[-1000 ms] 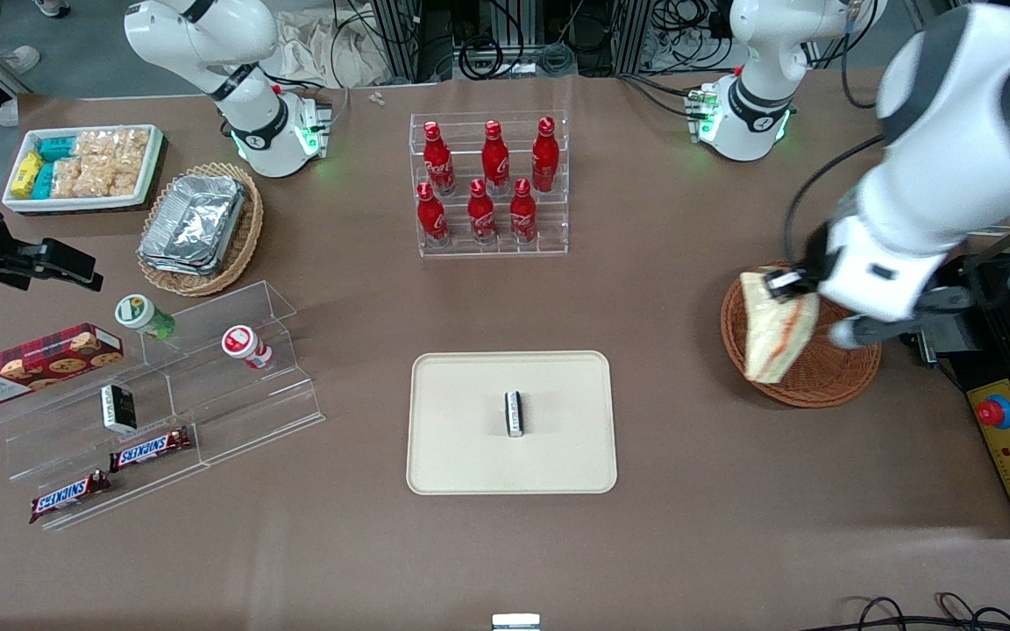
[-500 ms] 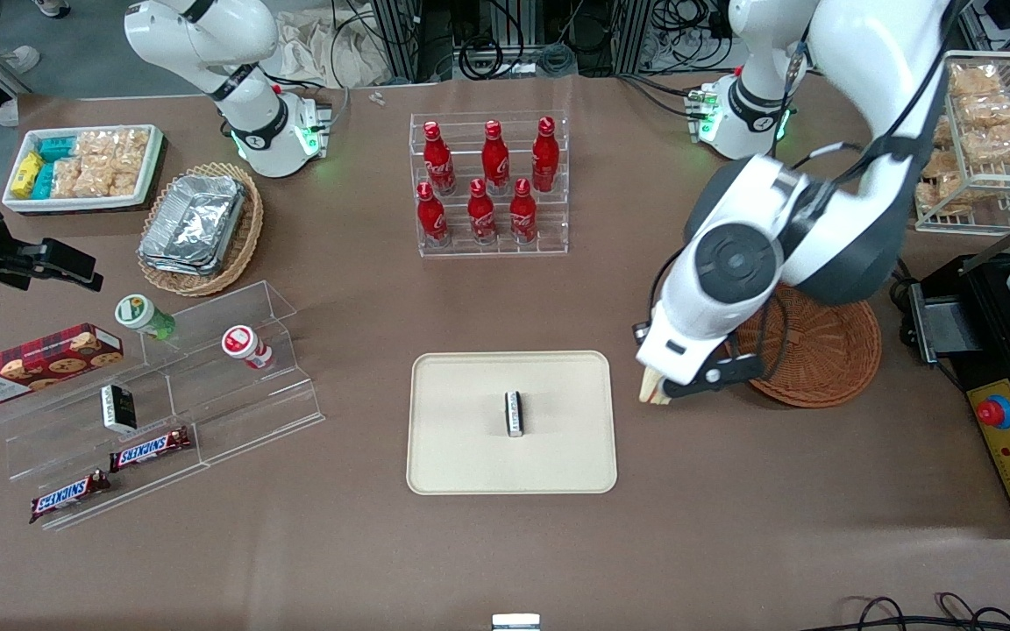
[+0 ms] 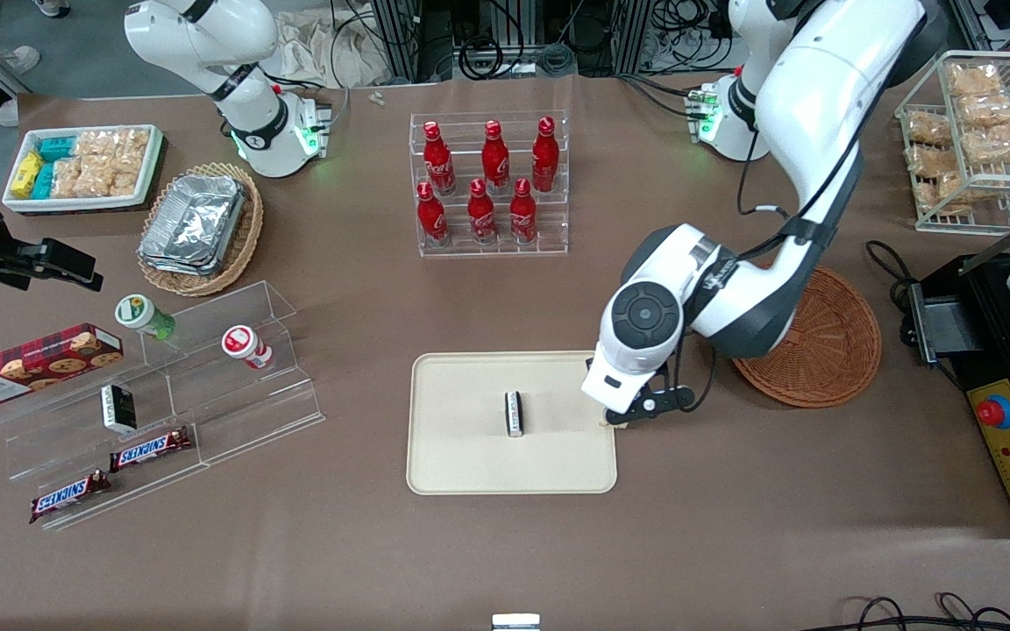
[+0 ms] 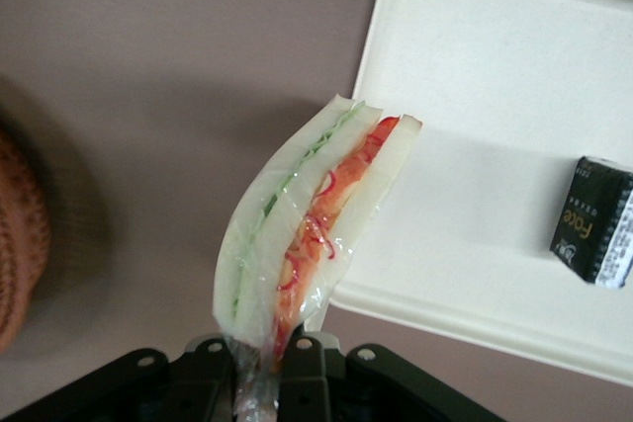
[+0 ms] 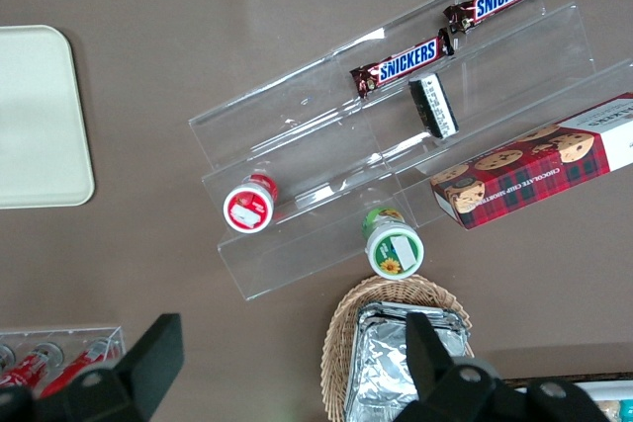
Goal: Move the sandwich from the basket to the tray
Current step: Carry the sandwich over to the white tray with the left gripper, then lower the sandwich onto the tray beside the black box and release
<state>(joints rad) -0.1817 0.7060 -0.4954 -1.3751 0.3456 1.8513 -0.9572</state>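
My left gripper point(image 3: 617, 419) hangs over the edge of the cream tray point(image 3: 470, 456) that faces the working arm's end. In the left wrist view the gripper point(image 4: 259, 355) is shut on the wrapped corner of the sandwich point(image 4: 307, 234), a white bread wedge with red and green filling. The sandwich hangs above the tray's rim point(image 4: 396, 37), partly over the tray and partly over the table. In the front view the wrist hides nearly all of the sandwich. The reddish-brown basket point(image 3: 821, 346) holds nothing and lies toward the working arm's end of the table; its edge shows in the left wrist view point(image 4: 15, 234).
A small black packet point(image 3: 514, 413) lies in the tray's middle, also in the left wrist view point(image 4: 593, 219). A clear rack of red bottles point(image 3: 492, 184) stands farther from the camera than the tray. A black box with a red button point(image 3: 996, 412) stands beside the basket.
The gripper carried the sandwich down from above the basket and sideways toward the tray. It now hangs at the tray's edge and the basket holds nothing.
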